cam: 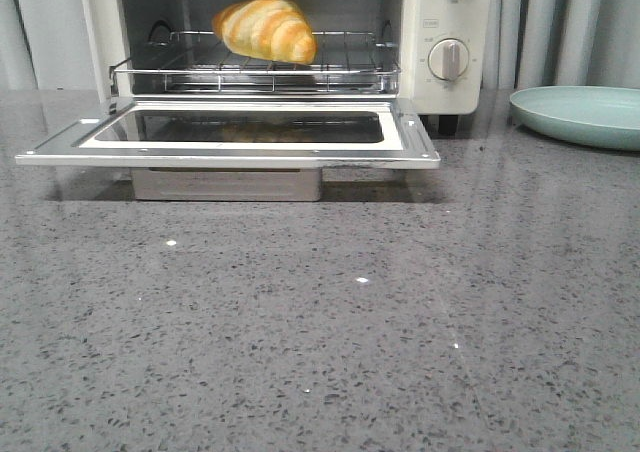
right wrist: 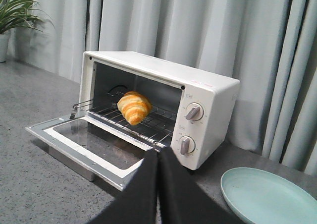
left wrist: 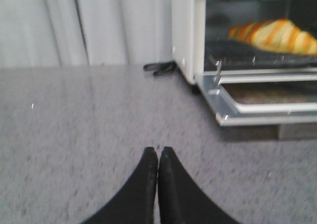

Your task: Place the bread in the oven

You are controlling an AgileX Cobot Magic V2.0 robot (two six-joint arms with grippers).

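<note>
We find the bread (cam: 266, 29) lying on the wire rack (cam: 255, 67) inside the oven (right wrist: 208, 97), which stands along the far edge of the desk (cam: 320, 312), left of centre. The rack is drawn partly out over the door (cam: 228, 132), which hangs open and level; we judge that this made it easy to set the roll down without reaching deep into the cavity. With the bread already inside, we take the placing as done and only the shutting of the door, if wanted, as left. Our left gripper (left wrist: 158, 152) hangs over bare desk off the oven's left side with its fingers pressed together and nothing between them; our right gripper (right wrist: 158, 154) is likewise closed and empty, looking at the oven from its knob side. Both sit well apart from the door, so neither blocks its swing. A pale green plate (cam: 580, 114) rests near the far right corner, empty. There is a small reddish mark on the oven's front above the knobs (right wrist: 192, 112) and faint print around them, but we cannot read either.
</note>
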